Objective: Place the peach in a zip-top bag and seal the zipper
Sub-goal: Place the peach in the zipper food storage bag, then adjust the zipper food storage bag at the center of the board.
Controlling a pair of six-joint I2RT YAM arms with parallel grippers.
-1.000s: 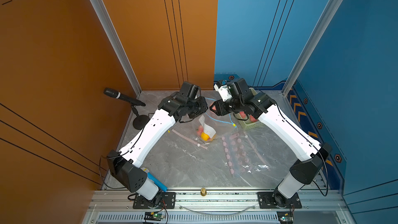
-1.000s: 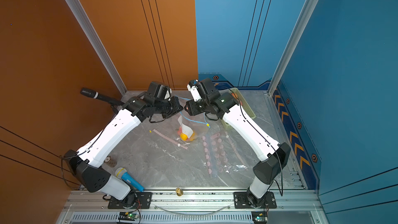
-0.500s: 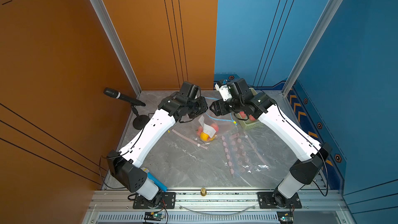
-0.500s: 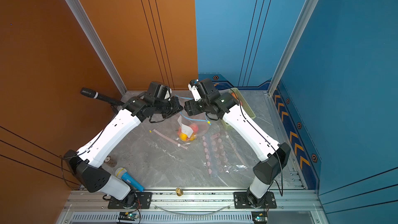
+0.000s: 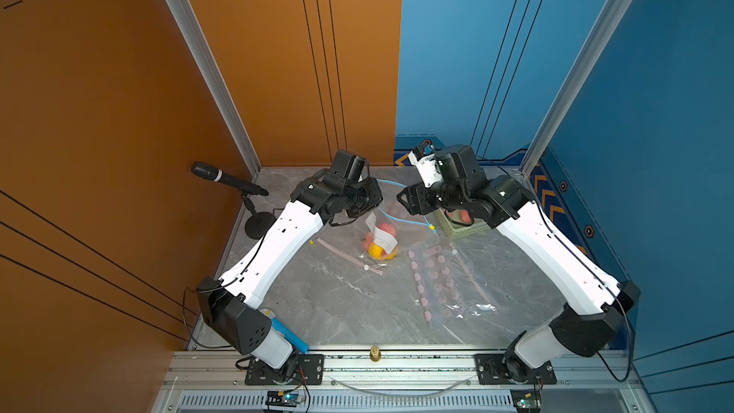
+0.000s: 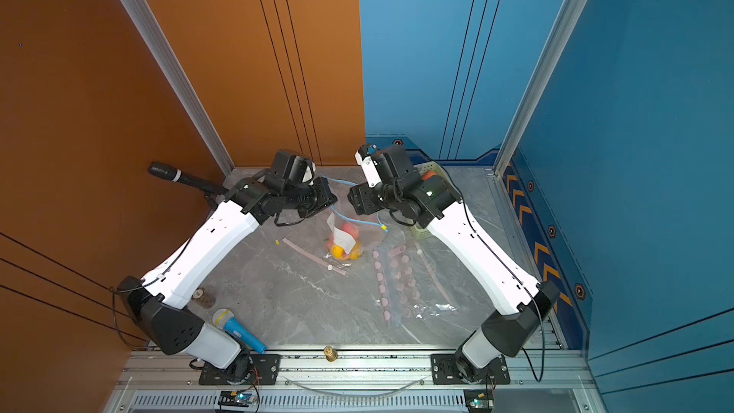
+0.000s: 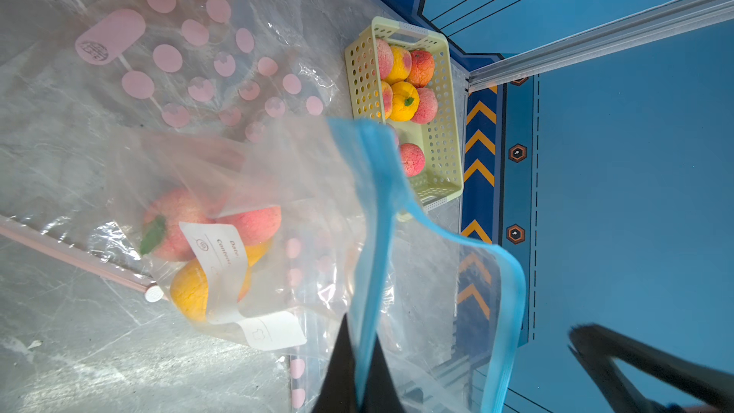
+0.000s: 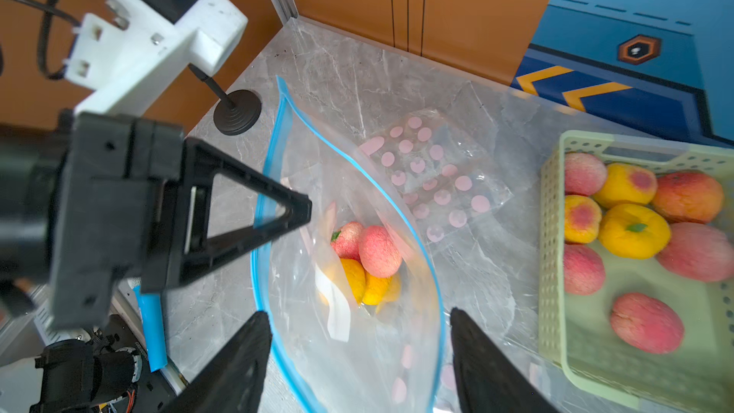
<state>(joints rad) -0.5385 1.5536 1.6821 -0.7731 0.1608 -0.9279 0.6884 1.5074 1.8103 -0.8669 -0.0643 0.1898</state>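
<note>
A clear zip-top bag (image 5: 413, 232) with a blue zipper edge (image 8: 274, 145) hangs open above the marble table, mouth up. Several peaches lie at its bottom, pink ones (image 8: 379, 250) (image 7: 174, 220) (image 6: 348, 229) on top of yellow ones (image 5: 377, 251). My left gripper (image 7: 359, 323) is shut on one side of the blue zipper edge, and its fingertip (image 8: 298, 208) shows in the right wrist view. Over the bag's mouth my right gripper (image 8: 357, 315) is open, one finger on either side of the opening, with nothing between them.
A pale green basket (image 7: 454, 113) (image 8: 550, 232) (image 5: 462, 228) with more peaches stands at the back right. A pink-dotted bag (image 5: 437, 284) (image 7: 190, 45) and a pink zipper strip (image 5: 349, 256) lie flat. A microphone on a stand (image 5: 226, 178) is back left, a blue microphone (image 6: 238, 327) front left.
The right gripper's jaws have widened, and more pink fruit shows inside the bag than a second ago. The right arm has moved up and to the right; the left still pinches the bag's edge.
</note>
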